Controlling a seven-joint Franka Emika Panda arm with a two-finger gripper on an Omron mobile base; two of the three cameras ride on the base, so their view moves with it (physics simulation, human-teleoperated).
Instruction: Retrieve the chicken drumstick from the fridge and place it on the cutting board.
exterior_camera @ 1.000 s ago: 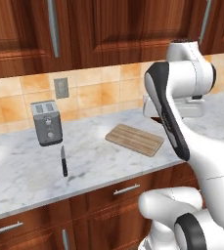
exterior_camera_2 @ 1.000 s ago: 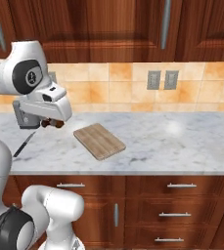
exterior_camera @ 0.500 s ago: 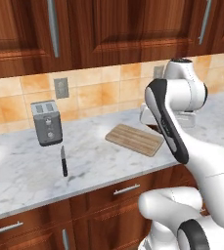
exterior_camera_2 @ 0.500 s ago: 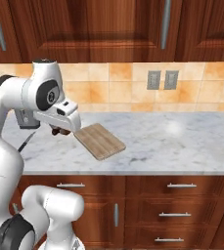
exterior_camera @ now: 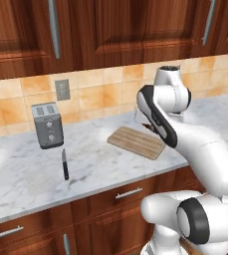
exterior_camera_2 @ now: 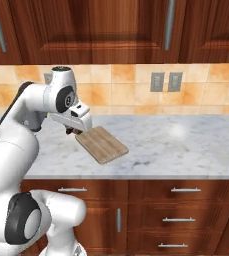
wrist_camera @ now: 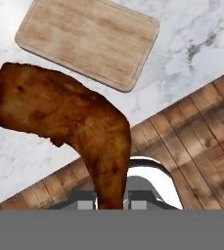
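Currently the gripper (wrist_camera: 111, 202) is clamped on the narrow bone end of the chicken drumstick (wrist_camera: 69, 122), at the bottom centre of the hand view; the fingertips themselves show on either side of the bone. From the clamp, the drumstick rises toward the upper left of that view, widening into its thick end, which hangs unsupported in the air. The piece appears rigid, with a browned, glossy skin, so it is judged light but possibly slippery; most of its bulk sits away from the jaws, which may let it pivot in the grip during fast wrist motion. The narrow end is the appropriate hold point, since the jaws close fully around it. Beyond the drumstick, the cutting board (wrist_camera: 86, 41) lies flat on the marble counter (wrist_camera: 191, 44) in the upper part of the hand view, clear of the meat and not beneath it. In the right base view, the gripper (exterior_camera_2: 75, 131) hovers just beside the left end of the cutting board (exterior_camera_2: 102, 144). In the left base view, a toaster (exterior_camera: 47, 124) and a knife (exterior_camera: 64, 164) sit close together at centre left.
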